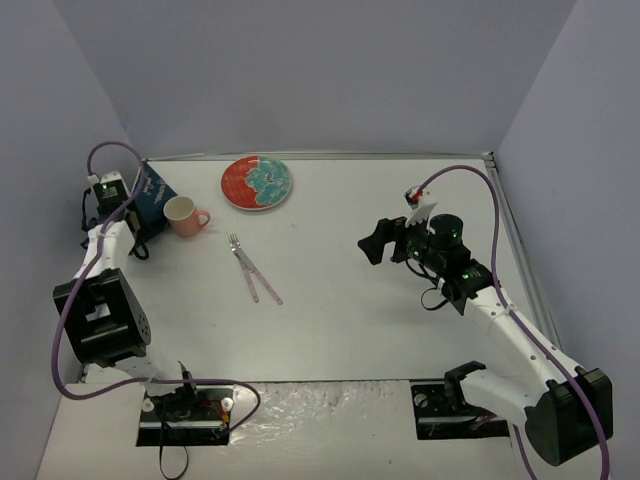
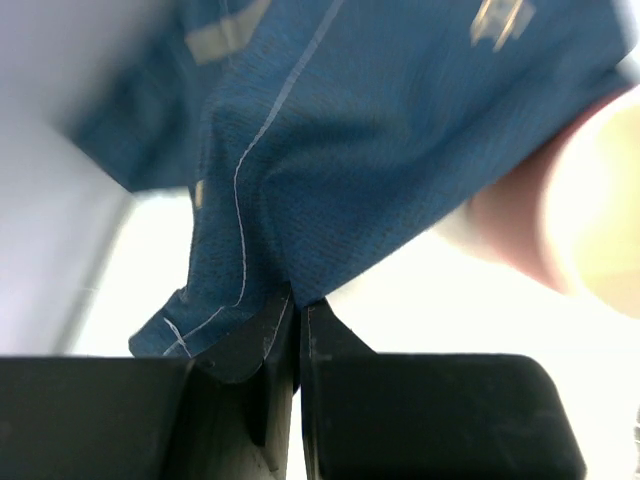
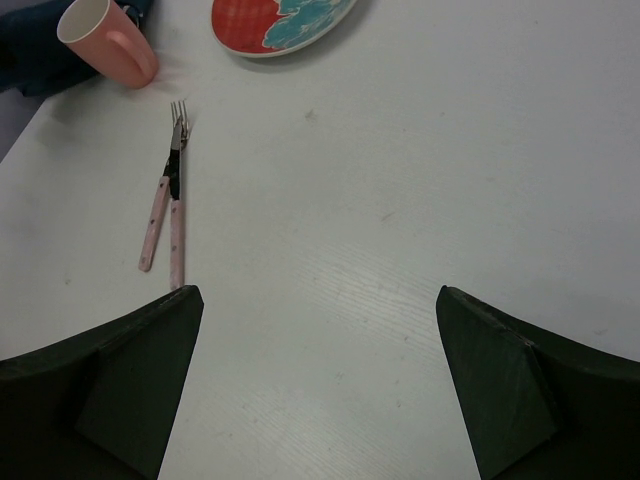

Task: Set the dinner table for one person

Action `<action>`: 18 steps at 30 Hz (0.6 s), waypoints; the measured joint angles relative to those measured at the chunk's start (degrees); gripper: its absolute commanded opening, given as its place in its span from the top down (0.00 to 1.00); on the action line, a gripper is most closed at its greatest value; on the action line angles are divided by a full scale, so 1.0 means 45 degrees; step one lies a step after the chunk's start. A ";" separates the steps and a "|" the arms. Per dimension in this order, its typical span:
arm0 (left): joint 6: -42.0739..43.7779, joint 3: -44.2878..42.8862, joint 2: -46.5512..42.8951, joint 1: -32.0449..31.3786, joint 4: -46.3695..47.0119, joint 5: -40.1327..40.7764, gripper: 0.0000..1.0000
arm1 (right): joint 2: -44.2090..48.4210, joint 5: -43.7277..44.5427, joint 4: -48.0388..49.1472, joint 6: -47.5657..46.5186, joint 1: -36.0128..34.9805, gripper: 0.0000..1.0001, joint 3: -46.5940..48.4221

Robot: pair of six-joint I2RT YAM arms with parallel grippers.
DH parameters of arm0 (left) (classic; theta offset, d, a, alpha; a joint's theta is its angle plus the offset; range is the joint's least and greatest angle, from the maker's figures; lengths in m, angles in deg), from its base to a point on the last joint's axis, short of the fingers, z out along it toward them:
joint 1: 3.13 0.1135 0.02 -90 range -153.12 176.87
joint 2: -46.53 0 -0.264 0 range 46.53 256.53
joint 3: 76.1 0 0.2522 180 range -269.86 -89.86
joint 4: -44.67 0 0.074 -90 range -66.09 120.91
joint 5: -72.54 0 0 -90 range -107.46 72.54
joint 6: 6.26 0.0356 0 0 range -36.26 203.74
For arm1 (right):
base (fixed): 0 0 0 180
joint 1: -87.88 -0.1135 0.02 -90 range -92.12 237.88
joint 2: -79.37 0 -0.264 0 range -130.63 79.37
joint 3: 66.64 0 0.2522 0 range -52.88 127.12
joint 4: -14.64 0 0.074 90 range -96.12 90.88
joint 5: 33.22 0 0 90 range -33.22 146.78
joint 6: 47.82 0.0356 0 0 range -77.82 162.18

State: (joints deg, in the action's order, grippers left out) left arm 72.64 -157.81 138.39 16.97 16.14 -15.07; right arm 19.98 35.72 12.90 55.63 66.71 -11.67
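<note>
Across the whole top view: white surface (image 1: 380, 330), flat and matte, fenced by lavender walls (image 1: 300, 70), both arm bases at its near edge. Far-left corner: dark blue placemat (image 1: 152, 200), bunched and partly lifted, not spread out. Left pincer (image 2: 298, 310) pressed together on a fold at the cloth's lower edge, fingers meeting with fabric pinched between, seen clearly in the wrist view. Right pincer (image 3: 318, 300) spread wide, holding nothing, hovering over bare surface right of centre and aimed toward the far left. Far edge, left of centre: red and blue plate (image 1: 258, 183), flat. Just beside the placemat, on its right: pink mug (image 1: 184, 215), upright, handle to the right; contact with the cloth not possible to judge. Nearer than the plate: cutlery pair (image 1: 250, 272), pink-handled, long axes running from far-left to near-right, handles splayed apart. Judged step: pulling the placemat out for spreading. Key relation: open ground for the setting lies to the right of and nearer than the left pincer, so likely a drag toward the near middle; left arm far closer to the cloth than the right. Risk: mug snagged or tipped by the moving fabric.
</note>
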 measured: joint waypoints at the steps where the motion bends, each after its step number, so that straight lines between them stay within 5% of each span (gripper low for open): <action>1: -0.0027 -0.0471 -0.0335 0.0009 -0.0311 0.0182 1.00 | 0.0004 -0.0027 -0.0036 0.0000 0.0000 0.00 0.0000; 9: -0.0062 -0.4703 -0.2361 0.0063 -0.2158 0.0809 1.00 | 0.0326 -0.0022 -0.0414 0.0044 0.0000 0.00 0.0039; 15: -0.0261 -0.8495 -0.3050 -0.0215 -0.3282 -0.1180 1.00 | 0.0833 0.0294 -0.0812 0.0098 0.0000 0.00 0.0468; 18: -0.0184 -1.0302 -0.3187 -0.1451 -0.3959 -0.1882 1.00 | 0.1185 0.0504 -0.0868 0.0171 0.0000 0.00 0.0657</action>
State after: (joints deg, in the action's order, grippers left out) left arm 71.82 -204.17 124.04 10.44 -1.67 -23.54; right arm 25.31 37.99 8.99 56.40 66.71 -8.71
